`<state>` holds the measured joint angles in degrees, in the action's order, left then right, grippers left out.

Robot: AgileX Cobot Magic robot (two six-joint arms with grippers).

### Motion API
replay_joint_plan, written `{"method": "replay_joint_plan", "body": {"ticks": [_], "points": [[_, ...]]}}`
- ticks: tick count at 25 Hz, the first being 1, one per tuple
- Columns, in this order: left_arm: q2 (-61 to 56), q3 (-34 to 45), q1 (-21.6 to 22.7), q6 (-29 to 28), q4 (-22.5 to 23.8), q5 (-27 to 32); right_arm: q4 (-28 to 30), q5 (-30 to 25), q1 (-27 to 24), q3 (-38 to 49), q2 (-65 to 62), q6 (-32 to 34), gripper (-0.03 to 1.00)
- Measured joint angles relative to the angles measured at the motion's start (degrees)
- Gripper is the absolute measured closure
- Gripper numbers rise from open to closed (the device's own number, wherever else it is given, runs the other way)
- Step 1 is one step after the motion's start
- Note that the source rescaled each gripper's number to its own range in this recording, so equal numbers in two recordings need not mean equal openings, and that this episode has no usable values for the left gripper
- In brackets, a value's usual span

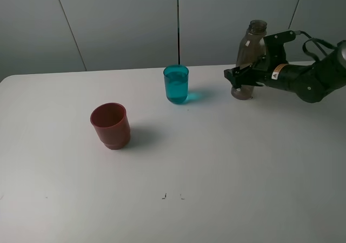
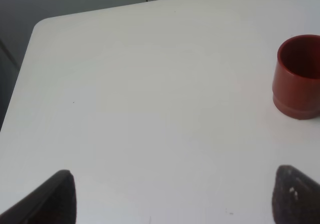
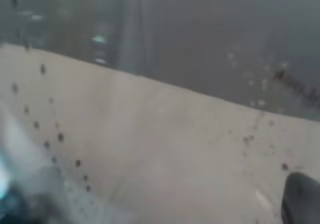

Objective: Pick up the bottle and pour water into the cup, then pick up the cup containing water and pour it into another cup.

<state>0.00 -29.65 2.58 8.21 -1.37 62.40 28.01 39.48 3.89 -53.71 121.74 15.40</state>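
Spanning the whole foreground: one table (image 1: 216,172), white, matte, with a rounded corner at the far left. Two small dark marks (image 1: 173,196) sit near the front edge, roughly centre.

Backdrop: grey panelled wall (image 1: 119,21), plain, split by thin dark seams, one vertical and the others slanted.

Item 1, another cup (image 1: 110,125): squat, opaque red-brown, stepped base, upright, left of centre and nearer than the other items. Its inside looks dark.

Item 2, the cup (image 1: 176,84): translucent teal tumbler, upright, near the middle of the table towards the far edge, well apart from the red-brown one. Water shows inside it.

Item 3, the bottle (image 1: 251,45): tall, smoky grey-brown, open threaded neck, roughly upright at the far right, base at the table surface.

Tool, right gripper (image 1: 242,76): black, reaching in from the right, set against the lower half of the bottle. Whether its jaws clamp the bottle or stand loose around it cannot be told (its own camera gives only a blur speckled with droplets, plus one dark fingertip (image 3: 300,201)).

Tool, left gripper (image 2: 175,184): jaws spread wide, nothing between them, hovering over bare table with the red-brown cup off to one side.
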Motion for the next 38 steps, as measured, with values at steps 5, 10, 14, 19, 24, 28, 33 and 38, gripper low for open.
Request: {"method": "replay_joint_plan", "body": {"ticks": [5, 10, 14, 19, 24, 28, 33, 38], "points": [[0.0, 0.0, 0.0, 0.0, 0.0, 0.0, 0.1, -0.8, 0.0, 5.9, -4.4, 0.0, -0.01], [0.0, 0.0, 0.0, 0.0, 0.0, 0.0, -0.8, -0.9, 0.0, 13.1, -9.4, -0.6, -0.02], [0.0, 0.0, 0.0, 0.0, 0.0, 0.0, -2.9, -1.0, 0.0, 18.3, -12.9, -1.3, -0.02], [0.0, 0.0, 0.0, 0.0, 0.0, 0.0, -3.5, -1.1, 0.1, 23.8, -17.3, -1.4, -0.02], [0.0, 0.0, 0.0, 0.0, 0.0, 0.0, -3.5, -1.1, 4.2, 26.1, -19.7, -1.4, -0.02], [0.0, 0.0, 0.0, 0.0, 0.0, 0.0, -4.6, 0.0, 8.9, 26.1, -19.7, -1.9, -0.02], [0.0, 0.0, 0.0, 0.0, 0.0, 0.0, -8.4, 1.5, 12.2, 24.1, -19.1, -3.3, -0.02], [0.0, 0.0, 0.0, 0.0, 0.0, 0.0, -9.4, 1.7, 16.8, 18.2, -14.3, -3.7, -0.02]]}}
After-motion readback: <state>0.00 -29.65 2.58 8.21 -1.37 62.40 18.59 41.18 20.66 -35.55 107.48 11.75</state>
